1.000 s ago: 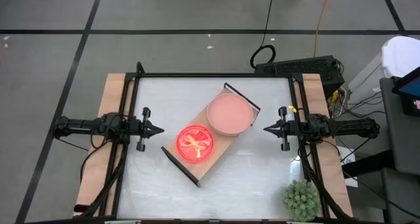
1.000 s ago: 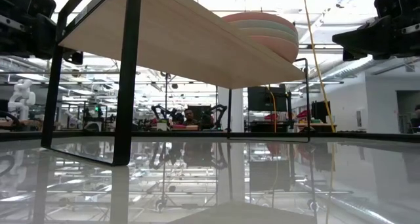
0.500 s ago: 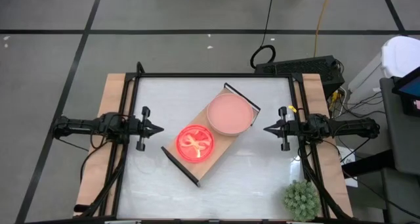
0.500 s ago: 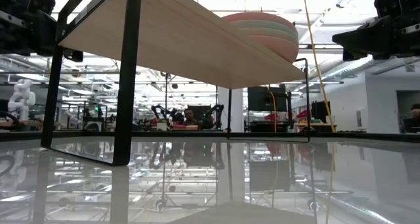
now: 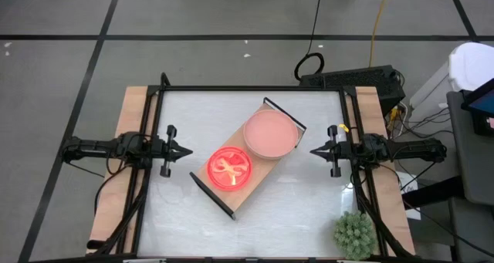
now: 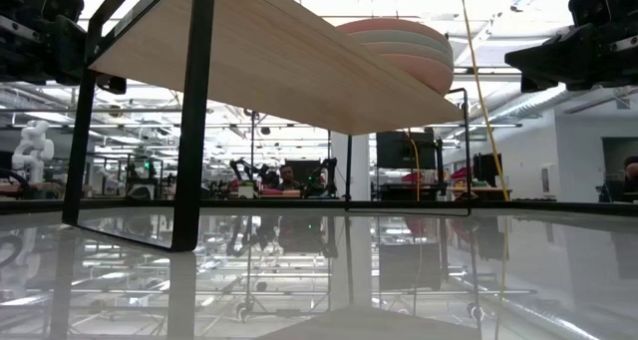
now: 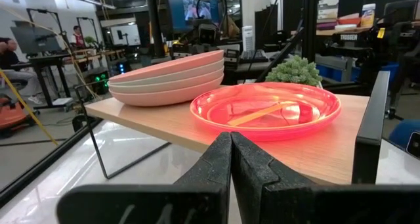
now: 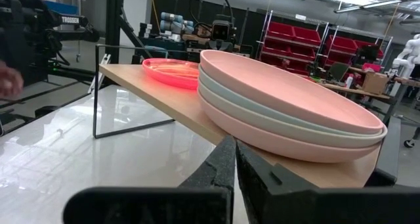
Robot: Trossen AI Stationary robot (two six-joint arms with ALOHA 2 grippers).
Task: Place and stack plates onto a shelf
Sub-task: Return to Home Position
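The light-wood shelf (image 5: pixel 248 169) with black frame ends stands slantwise mid-table. A stack of large matte plates (image 5: pixel 269 133), dusty pink on top, rests on its far right part (image 8: pixel 289 112). The neon pink translucent plates (image 5: pixel 229 169) rest on its near left part (image 7: pixel 266 109). My left gripper (image 5: pixel 190 152) hovers shut at the table's left, pointing at the shelf. My right gripper (image 5: pixel 312 150) hovers shut at the table's right, also pointing at the shelf. Neither touches anything.
A spiky green plant (image 5: pixel 354 234) stands at the table's near right corner. The black table frame (image 5: pixel 251 89) runs along the far edge and both sides. Bare white tabletop lies on the shelf's near left and far left sides.
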